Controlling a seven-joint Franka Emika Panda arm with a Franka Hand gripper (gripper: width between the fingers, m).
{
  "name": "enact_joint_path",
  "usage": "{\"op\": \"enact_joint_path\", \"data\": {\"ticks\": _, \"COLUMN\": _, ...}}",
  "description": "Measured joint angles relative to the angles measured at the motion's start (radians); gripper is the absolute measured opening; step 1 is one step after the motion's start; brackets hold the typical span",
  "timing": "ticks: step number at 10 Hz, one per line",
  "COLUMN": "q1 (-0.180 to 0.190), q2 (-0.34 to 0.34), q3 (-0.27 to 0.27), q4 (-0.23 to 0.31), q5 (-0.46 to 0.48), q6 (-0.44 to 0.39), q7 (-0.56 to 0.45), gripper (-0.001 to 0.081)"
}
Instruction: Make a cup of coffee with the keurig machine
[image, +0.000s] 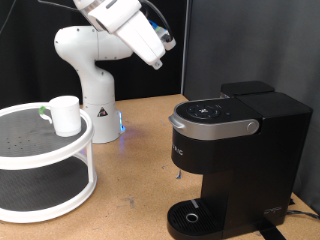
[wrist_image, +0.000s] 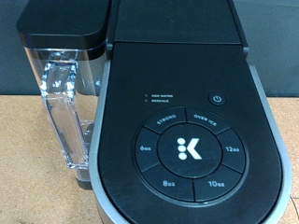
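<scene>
Keurig machine (image: 228, 160) standing on the wooden table (image: 140, 200), lid down, round drip tray (image: 193, 217) bare. Seen close from above in the wrist view (wrist_image: 187, 131): button ring around the K logo, clear water tank (wrist_image: 64, 112) alongside. Cup (image: 65, 115) well apart from the machine, toward the exterior view's left, upright on the top tier of a white two-tier shelf (image: 45, 150). High above and between them, white arm (image: 125, 25); pincer itself hidden, width impossible to tell.
</scene>
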Motion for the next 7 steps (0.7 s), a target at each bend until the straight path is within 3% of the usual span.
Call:
{"op": "enact_joint_path", "data": {"ticks": 3, "q1": -0.001, "q2": -0.026, "q3": 0.01, "q4": -0.079, "q5": 0.069, "q6": 0.203, "q7": 0.02, "gripper": 0.0001}}
{"op": "enact_joint_path", "data": {"ticks": 4, "q1": -0.001, "q2": -0.044, "q3": 0.002, "q4": -0.107, "q5": 0.094, "q6": 0.212, "q7": 0.023, "gripper": 0.0001}}
{"op": "enact_joint_path", "data": {"ticks": 7, "q1": -0.022, "q2": -0.119, "q3": -0.033, "q4": -0.174, "q5": 0.099, "q6": 0.135, "q7": 0.055, "gripper": 0.0001}}
